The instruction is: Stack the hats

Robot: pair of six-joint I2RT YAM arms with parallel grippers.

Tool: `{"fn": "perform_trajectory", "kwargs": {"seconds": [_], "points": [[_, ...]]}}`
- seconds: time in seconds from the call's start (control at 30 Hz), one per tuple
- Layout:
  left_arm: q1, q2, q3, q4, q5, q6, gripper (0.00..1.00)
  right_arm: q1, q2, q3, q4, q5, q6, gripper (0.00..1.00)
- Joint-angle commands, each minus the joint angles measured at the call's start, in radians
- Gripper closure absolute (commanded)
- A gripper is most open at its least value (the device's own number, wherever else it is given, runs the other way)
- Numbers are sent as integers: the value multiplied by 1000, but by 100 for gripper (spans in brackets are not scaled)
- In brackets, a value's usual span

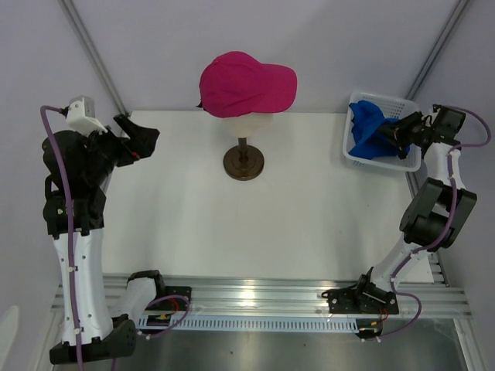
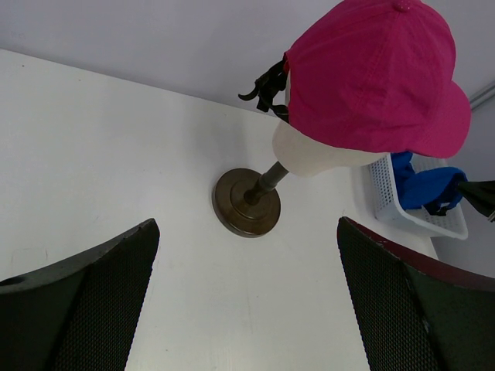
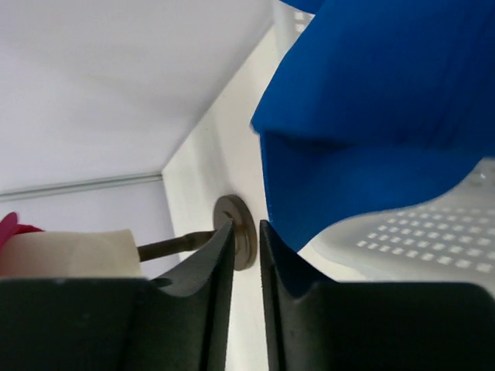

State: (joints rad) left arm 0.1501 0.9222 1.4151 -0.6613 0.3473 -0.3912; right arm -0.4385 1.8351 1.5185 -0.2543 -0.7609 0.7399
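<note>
1. 2 hats: pink cap sat on the 1 mannequin head; blue cap was in the 1 white basket (far-right corner of table).
2. L gripper: fingers wide apart, nothing btwn them, above table's left side.
3. R gripper: fingers nearly together at blue cap's edge; couldn't tell if pinching it.

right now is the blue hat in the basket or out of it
In. The blue hat sits bunched inside the white basket, with some fabric rising above its rim.
</note>
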Motion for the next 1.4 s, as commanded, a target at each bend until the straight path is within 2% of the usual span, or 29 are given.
{"fn": "perform_trajectory", "kwargs": {"seconds": [0.0,0.07,0.23,0.27,0.3,0.47,0.57,0.7,0.83,0.93,1.17,1.37], "points": [[0,-19,-11,2,12,-1,1,7,6,86,-147,92,-123,76],[0,-25,-11,-3,9,0,1,20,7,118,-180,142,-183,71],[0,-39,-19,-3,9,-1,0,93,-3,155,-289,276,-283,51],[0,-39,-18,-6,10,0,1,110,-10,155,-309,337,-313,46],[0,-39,-18,-6,12,2,0,130,-17,155,-321,368,-326,37],[0,-40,-10,-12,9,11,1,288,-83,151,-350,570,-387,21],[0,-42,-16,-12,9,12,1,397,-128,128,-326,696,-413,15],[0,-42,-22,-14,4,17,1,513,-119,131,-318,882,-491,13],[0,-43,-21,-21,-4,25,0,554,-56,186,-362,1052,-531,15],[-1,-42,-21,-21,-13,29,0,552,-33,181,-358,1123,-534,18],[0,-28,-19,-15,-13,29,0,518,-10,193,-271,1135,-488,30],[0,-16,-25,-6,-22,26,1,518,64,250,-235,1146,-468,36]]}}
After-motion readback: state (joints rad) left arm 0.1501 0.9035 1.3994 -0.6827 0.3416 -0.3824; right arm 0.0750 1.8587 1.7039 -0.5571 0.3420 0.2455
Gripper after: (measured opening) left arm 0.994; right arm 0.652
